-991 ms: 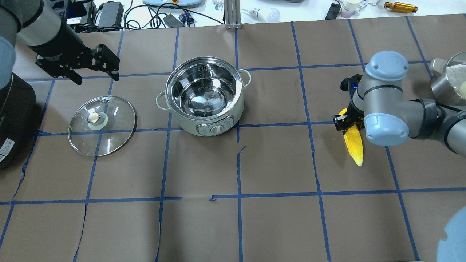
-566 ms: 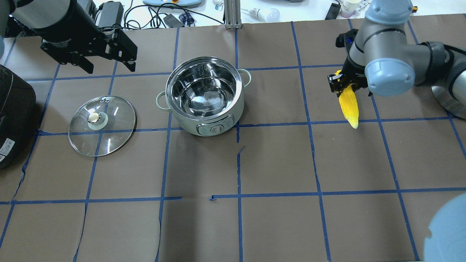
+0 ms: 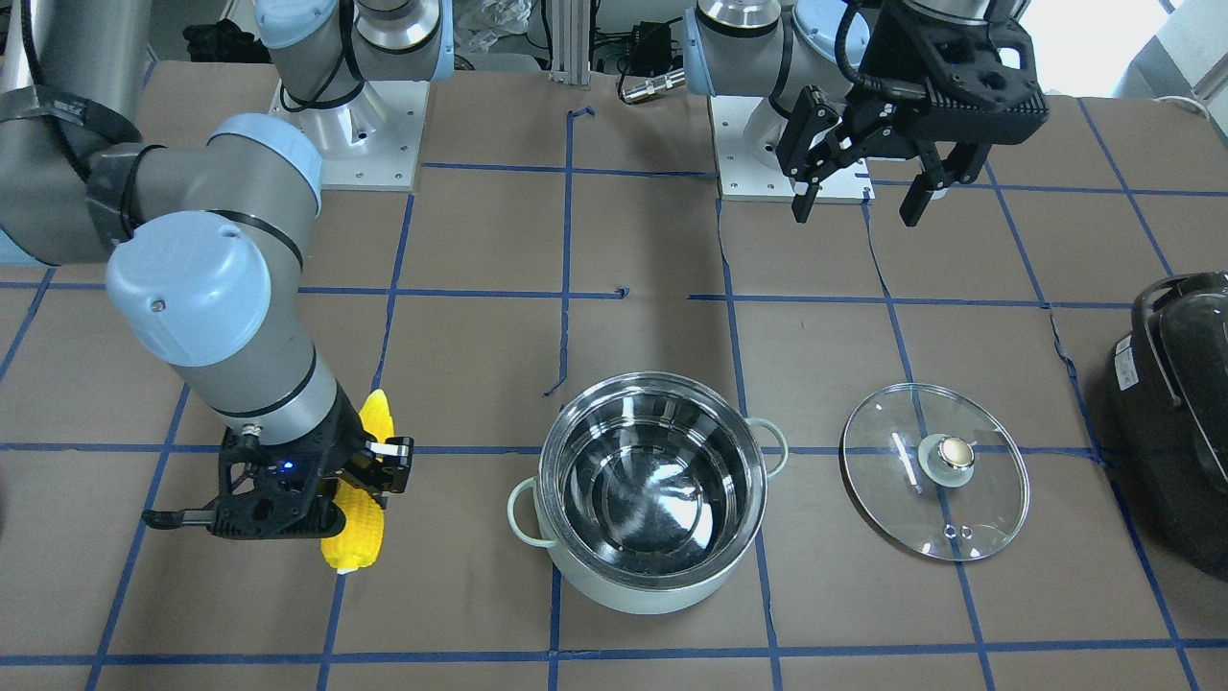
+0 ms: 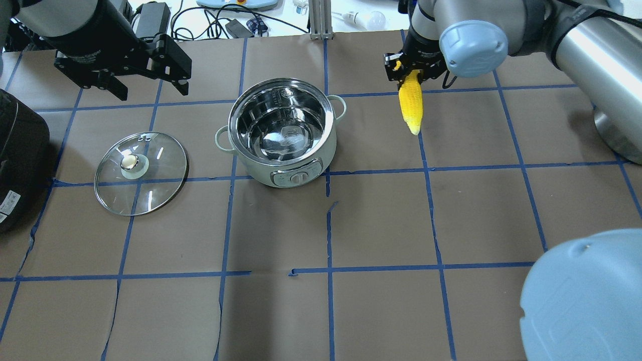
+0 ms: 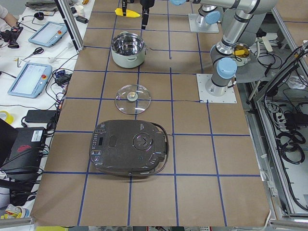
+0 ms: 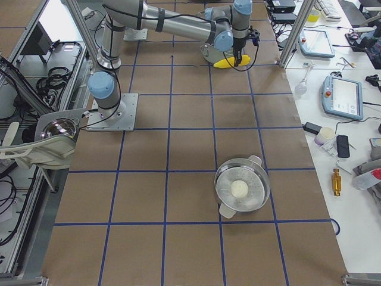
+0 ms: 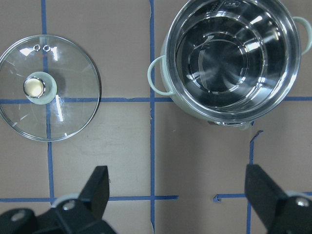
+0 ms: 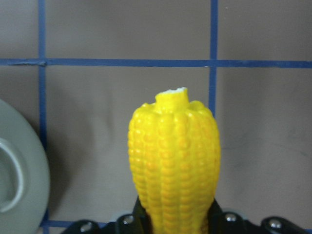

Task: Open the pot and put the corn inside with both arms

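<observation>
Over table (image 4: pixel 381 220): corn (image 4: pixel 411 103) in right claw (image 4: pixel 410 74) nearer pot (image 4: pixel 251 163)

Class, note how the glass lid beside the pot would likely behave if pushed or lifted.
The lid looks like clear glass, so probably rigid but breakable. It lies flat, knob up, so a push would likely slide it, not roll it. Its smooth rim seems hard to pinch; the knob is the likelier hold.

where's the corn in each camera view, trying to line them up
Front-facing: corn lower left, left of the pot.
Overhead: corn upper right, right of the pot.
Exterior left: corn at top edge, beyond the pot.
Exterior right: corn top centre.
Left wrist: not in view.
Right wrist: corn centre bottom.
Shared landmark: the pot.
</observation>
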Action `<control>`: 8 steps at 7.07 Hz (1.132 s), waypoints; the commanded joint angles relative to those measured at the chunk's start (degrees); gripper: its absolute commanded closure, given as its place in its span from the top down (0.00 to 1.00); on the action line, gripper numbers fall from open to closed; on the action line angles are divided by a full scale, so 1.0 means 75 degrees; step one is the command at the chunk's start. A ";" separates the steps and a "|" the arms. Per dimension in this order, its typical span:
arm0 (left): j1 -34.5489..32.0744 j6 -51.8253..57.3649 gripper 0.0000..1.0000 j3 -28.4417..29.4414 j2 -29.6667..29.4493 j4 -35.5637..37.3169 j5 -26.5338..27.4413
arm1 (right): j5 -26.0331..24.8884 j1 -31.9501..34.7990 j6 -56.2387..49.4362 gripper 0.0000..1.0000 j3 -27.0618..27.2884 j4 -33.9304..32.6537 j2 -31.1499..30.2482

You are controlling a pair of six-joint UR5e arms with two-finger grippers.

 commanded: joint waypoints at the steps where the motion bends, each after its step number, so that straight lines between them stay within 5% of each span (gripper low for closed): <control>1: 0.0494 0.0470 1.00 -0.0088 0.0028 0.0026 0.0206 | 0.1742 0.0756 0.0835 0.22 -0.0160 -0.0605 0.0164; 2: 0.0670 0.0486 1.00 -0.0101 0.0040 0.0014 0.0207 | 0.2343 0.1026 0.1219 0.24 -0.0171 -0.1307 0.0397; 6: 0.0848 0.0498 1.00 -0.0229 0.0052 -0.0068 0.0195 | 0.2419 0.1661 0.2241 0.27 -0.0277 -0.2392 0.1277; 7: 0.0848 0.0498 1.00 -0.0288 0.0075 -0.0056 0.0195 | 0.2419 0.1685 0.2242 0.75 -0.0265 -0.2404 0.1359; 8: 0.0848 0.0498 1.00 -0.0288 0.0076 -0.0045 0.0207 | 0.2419 0.1790 0.2254 1.00 -0.0265 -0.2334 0.1372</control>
